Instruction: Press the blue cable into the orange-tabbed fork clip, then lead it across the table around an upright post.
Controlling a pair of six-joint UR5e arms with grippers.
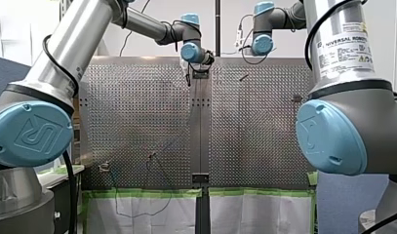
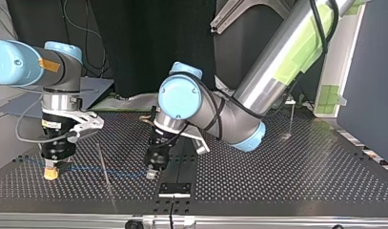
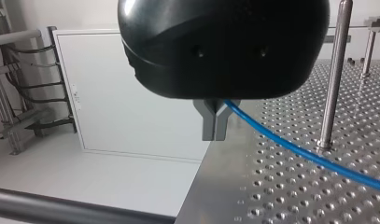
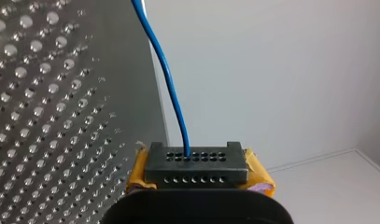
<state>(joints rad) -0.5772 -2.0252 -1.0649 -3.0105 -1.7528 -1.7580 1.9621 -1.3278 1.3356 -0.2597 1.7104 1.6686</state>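
Observation:
The blue cable runs low over the perforated table between my two grippers. My left gripper is shut on it, its grey metal fingers pinching the cable, which leads away past the base of an upright post. In the top view my left gripper stands near the table's middle. My right gripper, with yellow pads, is shut on a black perforated end block from which the cable comes out. It stands at the top view's left. I cannot make out the orange-tabbed clip.
A second post stands beyond the first. In the top view a thin post rises at the far right and a thin rod crosses the cable between the grippers. Small fixtures sit near the front view's lower table edge.

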